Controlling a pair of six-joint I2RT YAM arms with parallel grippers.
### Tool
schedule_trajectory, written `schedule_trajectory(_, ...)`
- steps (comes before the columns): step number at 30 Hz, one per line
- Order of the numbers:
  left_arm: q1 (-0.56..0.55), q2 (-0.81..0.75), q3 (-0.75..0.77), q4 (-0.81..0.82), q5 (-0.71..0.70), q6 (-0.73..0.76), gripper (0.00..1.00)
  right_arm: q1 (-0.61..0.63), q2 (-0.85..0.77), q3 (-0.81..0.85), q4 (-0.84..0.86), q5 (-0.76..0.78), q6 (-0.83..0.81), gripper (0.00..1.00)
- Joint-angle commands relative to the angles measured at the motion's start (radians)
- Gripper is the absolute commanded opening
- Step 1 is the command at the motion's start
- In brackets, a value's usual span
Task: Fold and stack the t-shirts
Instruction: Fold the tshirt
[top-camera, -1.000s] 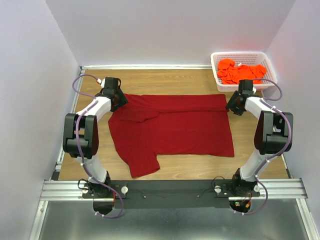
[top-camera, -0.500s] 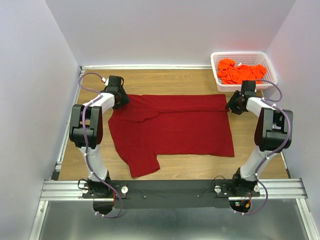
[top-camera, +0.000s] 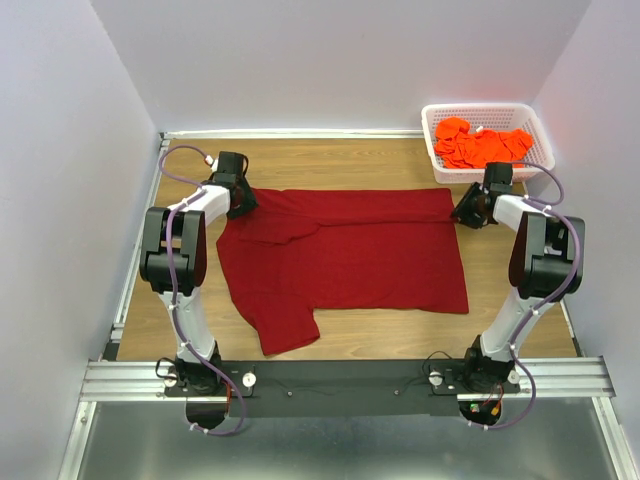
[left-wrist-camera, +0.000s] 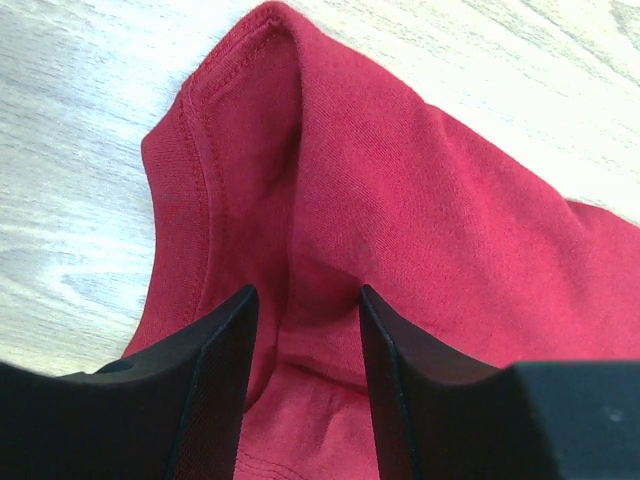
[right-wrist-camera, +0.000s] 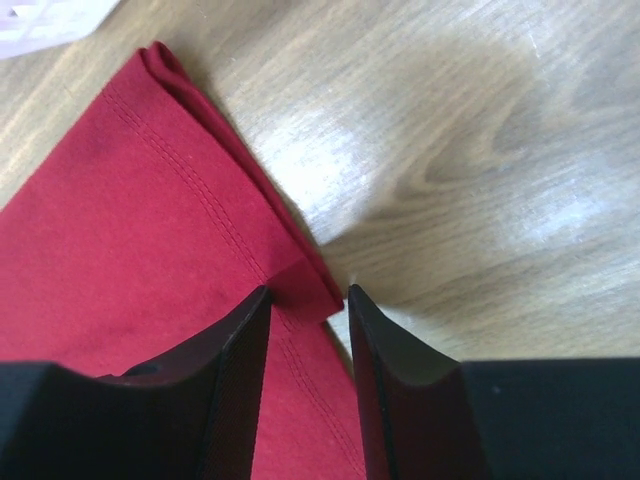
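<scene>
The dark red t-shirt (top-camera: 345, 255) lies spread flat on the wooden table, one sleeve folded in at its left. My left gripper (top-camera: 243, 198) is down at its far left corner. In the left wrist view the left gripper (left-wrist-camera: 305, 300) is open, its jaws straddling a raised fold of the shirt (left-wrist-camera: 400, 200) near the collar. My right gripper (top-camera: 462, 213) is at the far right corner. In the right wrist view the right gripper (right-wrist-camera: 305, 295) is open, with the turned-over hem corner (right-wrist-camera: 305, 280) lying between its fingers. Orange t-shirts (top-camera: 480, 145) sit piled in the basket.
The white mesh basket (top-camera: 430, 140) stands at the back right corner, just behind the right gripper, and its edge (right-wrist-camera: 40, 20) shows in the right wrist view. White walls close in the table on three sides. Bare wood (top-camera: 330, 165) lies behind the shirt.
The left arm has swung further back and lowered onto the shirt's far left corner. Both grippers' jaws have narrowed around the cloth. The shirt has not moved.
</scene>
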Motion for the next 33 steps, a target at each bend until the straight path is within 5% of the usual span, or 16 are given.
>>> schedule_trajectory(1,0.0,-0.001,0.012,-0.001,0.011,0.011,0.52,-0.007,0.041,0.006,0.019,-0.02,0.016,0.42)
schedule_trajectory(13,0.0,-0.019,0.02,-0.004,0.016,0.012,0.52,-0.009,0.027,0.003,0.021,-0.02,0.009,0.09)
schedule_trajectory(25,-0.001,-0.013,0.011,0.015,0.03,0.02,0.51,-0.009,0.02,0.003,0.019,-0.057,0.002,0.04)
schedule_trajectory(33,-0.001,-0.004,0.012,0.027,0.004,0.021,0.36,-0.009,0.004,0.006,0.016,-0.064,-0.018,0.04)
